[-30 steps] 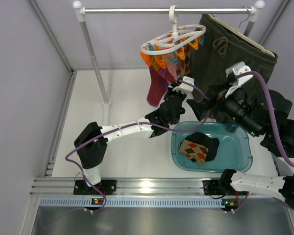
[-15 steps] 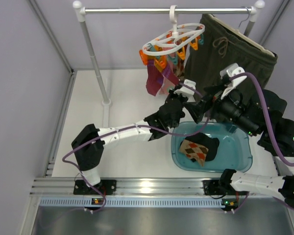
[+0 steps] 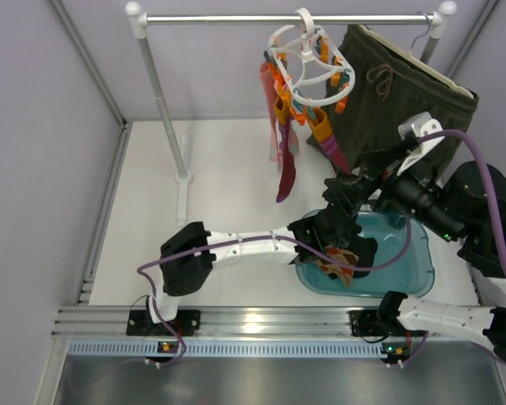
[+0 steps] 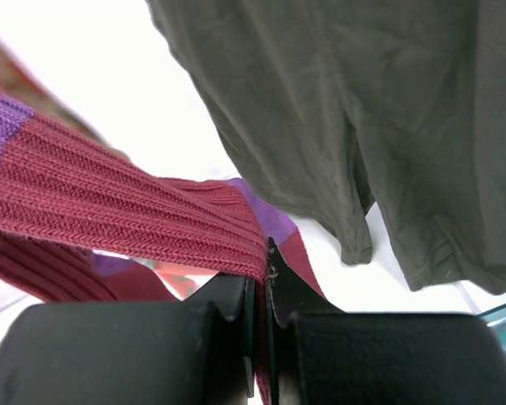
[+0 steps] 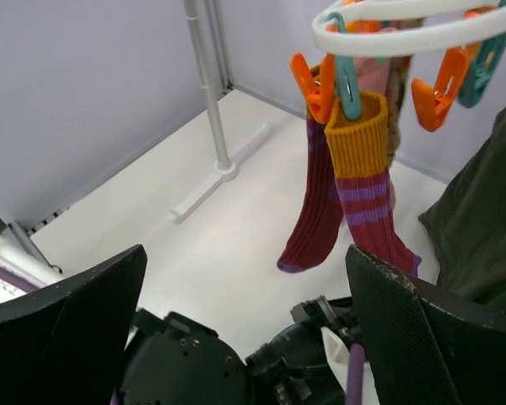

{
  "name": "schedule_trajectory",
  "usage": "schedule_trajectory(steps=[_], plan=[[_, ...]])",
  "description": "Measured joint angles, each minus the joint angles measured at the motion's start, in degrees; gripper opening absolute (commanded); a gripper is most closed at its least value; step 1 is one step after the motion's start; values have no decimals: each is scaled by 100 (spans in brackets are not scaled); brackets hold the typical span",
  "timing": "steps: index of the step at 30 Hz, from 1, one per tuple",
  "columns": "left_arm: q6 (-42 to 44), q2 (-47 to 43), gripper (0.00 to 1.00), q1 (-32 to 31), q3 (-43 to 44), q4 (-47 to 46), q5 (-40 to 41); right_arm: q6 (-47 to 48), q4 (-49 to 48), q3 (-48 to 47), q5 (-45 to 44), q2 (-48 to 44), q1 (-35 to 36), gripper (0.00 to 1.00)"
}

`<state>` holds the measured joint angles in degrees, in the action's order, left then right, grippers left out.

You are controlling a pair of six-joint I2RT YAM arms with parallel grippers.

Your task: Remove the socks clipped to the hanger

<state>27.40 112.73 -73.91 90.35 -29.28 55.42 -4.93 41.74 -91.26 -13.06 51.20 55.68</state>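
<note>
Soft, light maroon sock [image 4: 110, 211] is being pinched at the toe by the left pincer [image 4: 266, 257], bottom centre, cuff clipped on the hanger [image 5: 405, 35] up top; right pincer [image 5: 249, 329] is being held spread.

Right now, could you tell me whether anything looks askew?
Yes: the hanger hangs steeply tipped from the rail rather than level. The left gripper is shut on a clipped sock, which is stretched taut.
</note>
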Motion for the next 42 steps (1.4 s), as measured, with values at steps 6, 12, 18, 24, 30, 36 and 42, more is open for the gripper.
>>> schedule_trajectory(steps=[6,12,18,24,30,36,42], plan=[[568,813,0,-55,667,-35,190,-142,511,-660,-601,175,0,89],[667,1071,0,39,695,-13,256,-144,841,-1475,-1180,1204,0,87],[603,1069,0,199,704,-44,236,7,922,-2006,-1440,2433,2,85],[409,1060,0,369,680,-46,188,157,807,-2262,-1414,3106,2,82],[238,935,0,396,507,-28,116,284,452,-2356,-1727,3460,-201,80],[101,761,0,393,452,-31,79,284,98,-2229,-2734,3515,-640,76],[46,730,0,413,444,-26,55,317,-129,-1943,-3296,3285,-656,77]])
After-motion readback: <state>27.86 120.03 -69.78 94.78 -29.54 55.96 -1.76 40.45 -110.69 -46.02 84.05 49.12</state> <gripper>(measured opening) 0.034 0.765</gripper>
